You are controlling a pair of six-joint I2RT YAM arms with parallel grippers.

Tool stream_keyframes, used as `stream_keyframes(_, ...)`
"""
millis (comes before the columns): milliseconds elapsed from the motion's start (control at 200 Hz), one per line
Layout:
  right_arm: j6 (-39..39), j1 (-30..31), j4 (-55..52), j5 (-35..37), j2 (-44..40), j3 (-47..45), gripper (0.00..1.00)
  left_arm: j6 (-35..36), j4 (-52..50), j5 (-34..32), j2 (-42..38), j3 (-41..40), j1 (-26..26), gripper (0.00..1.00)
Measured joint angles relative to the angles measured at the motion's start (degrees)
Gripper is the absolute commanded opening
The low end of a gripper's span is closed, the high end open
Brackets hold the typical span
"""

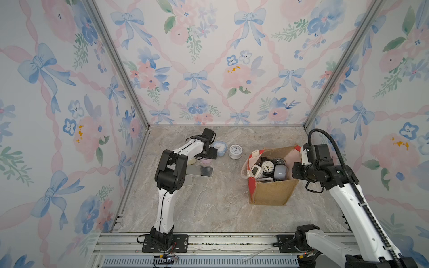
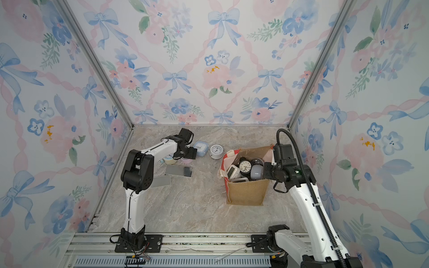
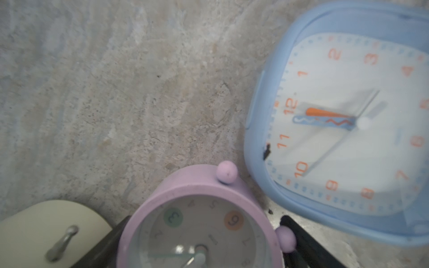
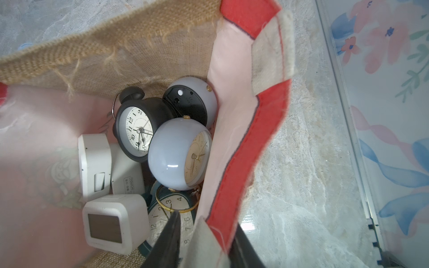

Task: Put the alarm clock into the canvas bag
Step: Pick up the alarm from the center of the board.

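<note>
The lilac alarm clock [image 3: 197, 185], at 9 o'clock from the canvas bag [image 1: 271, 192] clenched by the right claw [image 4: 207, 219], is straddled by the released left claw [image 3: 204, 219]; it could be tipped by a snagged foot [image 3: 227, 172].

"TOUCH" on a white clock [image 4: 126, 170]

Soft, even light casts faint shadows. The left wrist view is blurry close up; the worktop [image 4: 247, 226] shows a small glare patch.

Pastel floral bow-print wallpaper [image 1: 209, 69] on three sides, aluminium corner posts [image 1: 120, 67], grey-beige marbled floor [image 1: 220, 208], soft even light.
</note>
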Motion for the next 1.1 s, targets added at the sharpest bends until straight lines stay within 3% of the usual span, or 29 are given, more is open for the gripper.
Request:
stream_keyframes(450, 0.02, 0.0, -0.02, 0.0, 0.0, 0.0, 0.34, 0.0, 0.02, 0.22, -0.07, 0.0, 0.0, 0.76)
stream_keyframes(875, 0.02, 0.0, -0.02, 0.0, 0.0, 0.0, 0.34, -0.02, -0.39, 1.53, -2.05, -2.23, 0.0, 0.74)
stream_keyframes(1100, 0.02, 0.0, -0.02, 0.0, 0.0, 0.0, 0.34, -0.04, -1.31, 2.19, -7.1, -2.93, -0.02, 0.73)
